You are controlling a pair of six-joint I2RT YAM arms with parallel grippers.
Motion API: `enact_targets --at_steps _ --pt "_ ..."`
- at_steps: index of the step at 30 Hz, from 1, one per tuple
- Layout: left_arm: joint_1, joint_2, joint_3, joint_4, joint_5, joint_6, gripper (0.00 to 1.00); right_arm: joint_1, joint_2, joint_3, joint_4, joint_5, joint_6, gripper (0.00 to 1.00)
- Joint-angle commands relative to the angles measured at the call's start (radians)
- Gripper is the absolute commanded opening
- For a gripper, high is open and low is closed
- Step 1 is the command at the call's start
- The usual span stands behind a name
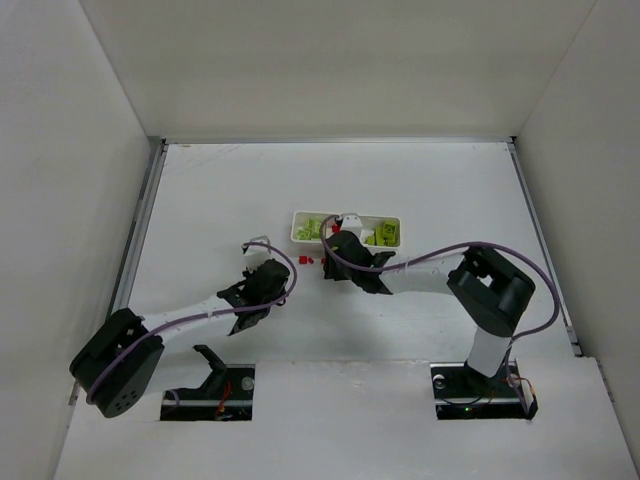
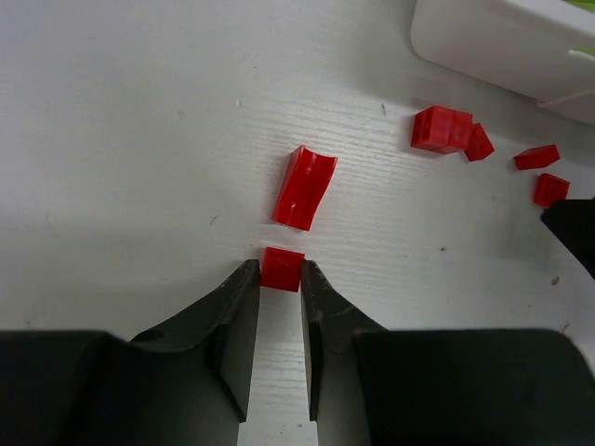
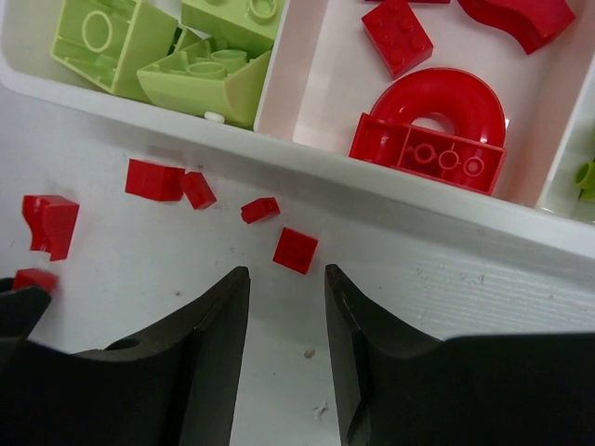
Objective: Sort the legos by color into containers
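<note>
My left gripper [image 2: 279, 271] is shut on a tiny red lego [image 2: 282, 268], pinched at the fingertips on the table. A curved red lego [image 2: 304, 186] lies just beyond it. My right gripper [image 3: 286, 274] stands open, and a small red square lego [image 3: 296, 250] lies just beyond its tips. More loose red legos [image 3: 153, 179] lie along the white tray's near wall [image 3: 372, 177]. The left container holds lime-green legos [image 3: 200, 74]. The middle one holds red legos, among them an arch [image 3: 432, 121]. From above, both grippers [image 1: 268, 280] [image 1: 340, 245] sit just in front of the tray [image 1: 296, 230].
Several small red pieces [image 2: 444, 128] lie between the two grippers, and the right gripper's dark tip [image 2: 572, 232] shows at the edge of the left wrist view. White walls enclose the table on three sides. A green piece [image 3: 584, 175] shows in the right container.
</note>
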State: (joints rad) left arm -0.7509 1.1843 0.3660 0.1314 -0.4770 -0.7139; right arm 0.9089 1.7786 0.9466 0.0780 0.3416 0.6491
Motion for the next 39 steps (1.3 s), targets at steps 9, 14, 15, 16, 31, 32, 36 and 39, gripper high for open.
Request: enact_targets --at_steps 9,14,15,16,31,32,36,39 --pt "-0.008 -0.135 -0.047 0.016 0.006 0.013 0.18 0.037 0.088 0.149 -0.17 0.132 0.012 0.41" --pt "-0.003 -0.176 -0.064 0.016 0.028 0.008 0.18 0.043 0.114 0.187 -0.219 0.165 0.02 0.38" --pt "-0.001 -0.186 -0.067 0.017 0.035 0.007 0.18 0.044 0.123 0.198 -0.234 0.174 0.02 0.36" --pt "0.002 -0.193 -0.071 0.022 0.041 0.005 0.18 0.048 0.13 0.205 -0.247 0.187 0.023 0.35" --pt "0.005 -0.305 -0.113 0.048 0.074 -0.018 0.18 0.107 0.056 0.181 -0.299 0.269 0.081 0.22" --pt "0.005 -0.305 -0.11 0.048 0.077 -0.018 0.18 0.11 0.029 0.17 -0.299 0.273 0.087 0.22" --pt "0.005 -0.301 -0.102 0.06 0.089 -0.018 0.18 0.112 -0.094 0.136 -0.299 0.272 0.083 0.22" --pt "0.005 -0.29 -0.082 0.065 0.098 -0.016 0.18 0.074 -0.16 0.135 -0.29 0.261 0.046 0.23"
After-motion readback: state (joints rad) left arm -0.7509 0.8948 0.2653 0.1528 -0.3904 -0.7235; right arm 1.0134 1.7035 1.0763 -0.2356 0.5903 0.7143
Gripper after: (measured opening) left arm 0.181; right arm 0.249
